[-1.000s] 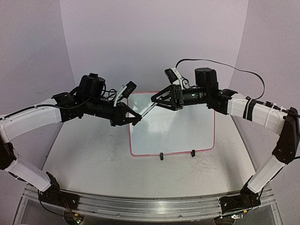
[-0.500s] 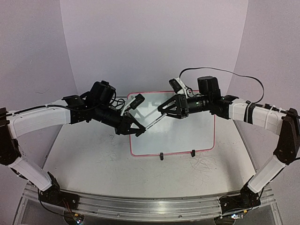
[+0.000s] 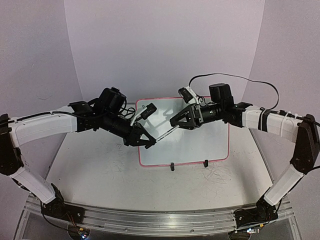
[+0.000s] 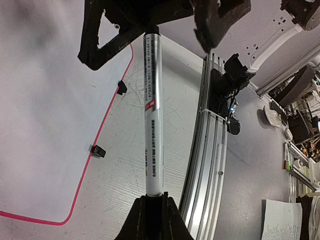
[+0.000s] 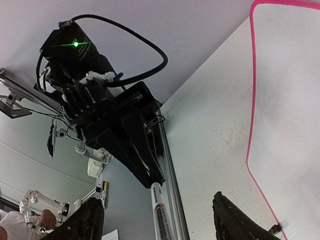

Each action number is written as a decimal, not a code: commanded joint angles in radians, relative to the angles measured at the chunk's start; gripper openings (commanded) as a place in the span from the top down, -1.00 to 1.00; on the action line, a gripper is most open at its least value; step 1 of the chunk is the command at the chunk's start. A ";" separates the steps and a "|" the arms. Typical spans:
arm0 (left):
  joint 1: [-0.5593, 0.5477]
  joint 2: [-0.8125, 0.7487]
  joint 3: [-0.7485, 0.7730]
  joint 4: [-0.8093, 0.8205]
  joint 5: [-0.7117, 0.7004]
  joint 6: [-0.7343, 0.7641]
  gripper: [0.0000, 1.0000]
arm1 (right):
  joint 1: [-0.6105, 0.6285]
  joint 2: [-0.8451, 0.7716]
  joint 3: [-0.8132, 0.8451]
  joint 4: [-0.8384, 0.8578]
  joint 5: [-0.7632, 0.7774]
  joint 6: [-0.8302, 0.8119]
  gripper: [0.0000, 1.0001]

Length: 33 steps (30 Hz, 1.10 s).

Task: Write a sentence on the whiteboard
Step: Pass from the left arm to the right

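The whiteboard [image 3: 196,142], white with a thin red rim, lies flat at the table's centre right; its face shows blank, and the sentence is not in view. A white marker [image 3: 164,133] hangs slanted over the board's left part. My left gripper [image 3: 147,143] is shut on the marker's lower end [image 4: 152,190]. My right gripper [image 3: 176,123] is open, and its fingers [image 5: 232,220] stand wide on both sides of the marker's upper end [image 5: 161,212] without touching it. The board's rim [image 4: 82,172] passes to the left of the marker barrel [image 4: 151,110].
Two black clip feet [image 3: 171,167] sit on the board's near edge. Grey scribble marks [image 3: 220,175] cover the tabletop to the right. An aluminium rail [image 3: 160,220] runs along the table's near edge. Curved purple walls close in the back and sides.
Both arms have come lower and a little to the right over the board's left part, with the marker between them. The marker now slants lower toward the board.
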 commanded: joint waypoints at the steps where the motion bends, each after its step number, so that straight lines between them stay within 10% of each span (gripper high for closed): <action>1: -0.007 0.014 0.063 -0.002 0.011 0.021 1.00 | 0.034 0.037 0.025 -0.020 -0.048 -0.037 -0.40; 33: -0.035 0.031 0.071 -0.042 -0.008 0.053 1.00 | 0.078 0.112 0.034 -0.050 -0.164 -0.098 0.67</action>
